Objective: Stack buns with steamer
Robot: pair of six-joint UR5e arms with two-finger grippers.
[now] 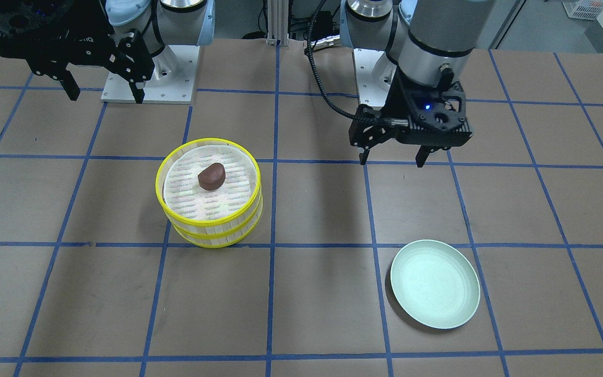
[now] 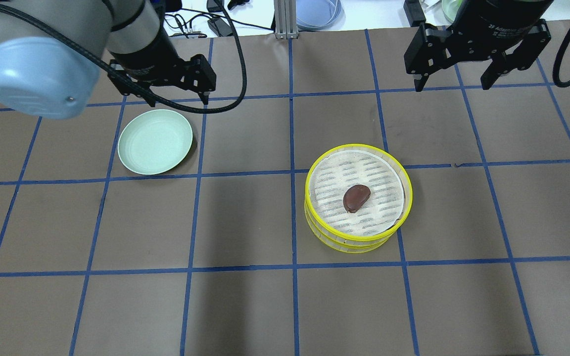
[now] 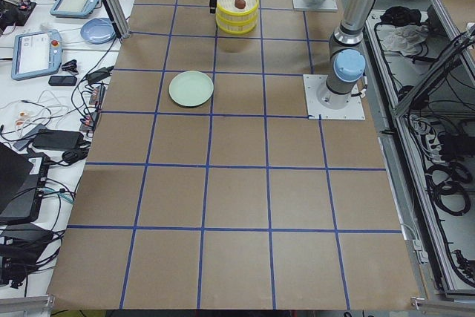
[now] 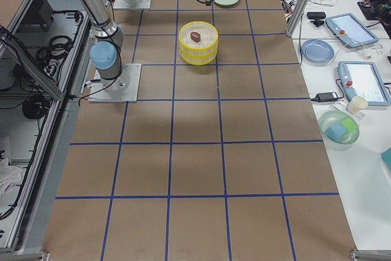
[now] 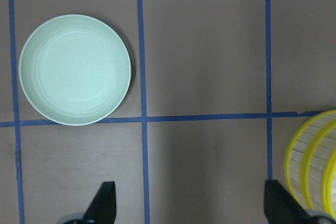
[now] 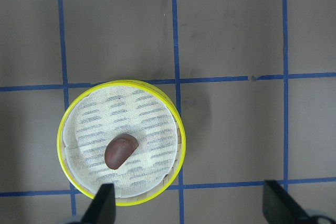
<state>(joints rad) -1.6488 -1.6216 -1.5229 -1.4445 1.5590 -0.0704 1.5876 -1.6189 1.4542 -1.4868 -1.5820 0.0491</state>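
A blue-taped brown table [image 2: 245, 222], flanked by a white bench [image 4: 366, 169] holding what may be tablets [image 4: 349, 29].

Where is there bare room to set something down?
Bare table lies between the plate and the steamer, and across the squares on the robot's side of both. The plate is bare too. Only the steamer's top is taken, by the brown bun.

The table [image 1: 322, 293] is covered in matt brown paper crossed by smooth blue tape [image 1: 333, 244]. The 2-tier steamer [image 1: 212, 229] has glossy yellow plastic rims over pale slatted walls that may be wood or plastic, and a white, ribbed, matt liner [image 1: 186, 195]. The reddish-brown bun [image 1: 211, 176] is smooth and faintly glossy. The pale green plate [image 1: 435, 296] looks smooth and satin. The left gripper [image 1: 392, 160] and right gripper [image 1: 105, 97] are matt black
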